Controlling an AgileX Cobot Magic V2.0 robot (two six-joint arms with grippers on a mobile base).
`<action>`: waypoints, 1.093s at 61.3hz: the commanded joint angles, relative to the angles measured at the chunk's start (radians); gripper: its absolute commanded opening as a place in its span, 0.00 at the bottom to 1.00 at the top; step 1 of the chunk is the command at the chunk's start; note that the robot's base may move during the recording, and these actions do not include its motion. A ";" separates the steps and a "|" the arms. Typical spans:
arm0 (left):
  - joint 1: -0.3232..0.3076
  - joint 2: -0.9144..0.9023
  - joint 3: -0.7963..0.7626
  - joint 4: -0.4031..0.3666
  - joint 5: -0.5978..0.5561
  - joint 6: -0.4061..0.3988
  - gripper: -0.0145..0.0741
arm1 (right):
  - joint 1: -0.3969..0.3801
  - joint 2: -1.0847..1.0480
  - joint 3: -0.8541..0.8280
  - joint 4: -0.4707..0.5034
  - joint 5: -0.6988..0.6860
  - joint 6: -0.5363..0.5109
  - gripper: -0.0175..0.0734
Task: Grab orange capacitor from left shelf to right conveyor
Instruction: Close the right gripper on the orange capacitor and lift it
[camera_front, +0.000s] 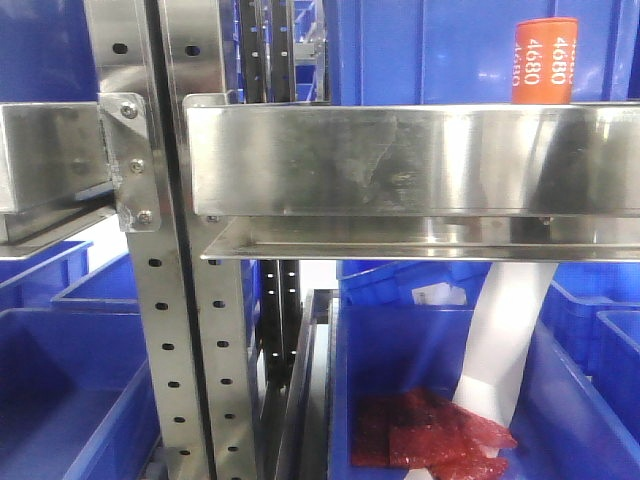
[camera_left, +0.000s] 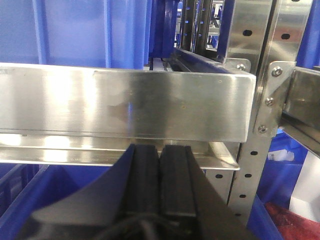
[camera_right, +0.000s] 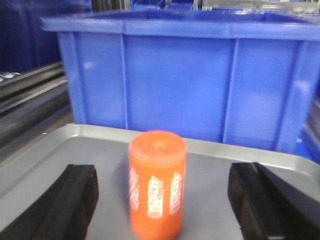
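The orange capacitor (camera_front: 545, 60) stands upright on the upper level of the left shelf (camera_front: 400, 160), behind its steel front rail, at the top right of the front view. In the right wrist view the capacitor (camera_right: 157, 182) stands on a grey metal tray (camera_right: 60, 145), slightly blurred. My right gripper (camera_right: 162, 172) is open, with one black finger (camera_right: 75, 200) on each side of it and clear gaps. My left gripper (camera_left: 161, 147) is shut with nothing in it, just below the shelf rail (camera_left: 125, 100). The right conveyor is out of view.
A big blue bin (camera_right: 190, 75) stands right behind the capacitor. Below the rail are more blue bins (camera_front: 60, 390); one holds red plastic bags (camera_front: 430, 435), with a white slanted object (camera_front: 510, 340) above them. Perforated steel uprights (camera_front: 170, 300) rise on the left.
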 joint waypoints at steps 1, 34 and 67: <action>0.002 -0.011 -0.003 -0.002 -0.091 -0.002 0.02 | 0.002 0.068 -0.069 -0.004 -0.133 0.011 0.88; 0.002 -0.011 -0.003 -0.002 -0.091 -0.002 0.02 | 0.002 0.335 -0.147 -0.020 -0.327 0.045 0.75; 0.002 -0.011 -0.003 -0.002 -0.091 -0.002 0.02 | -0.032 0.066 -0.145 -0.084 -0.030 0.045 0.33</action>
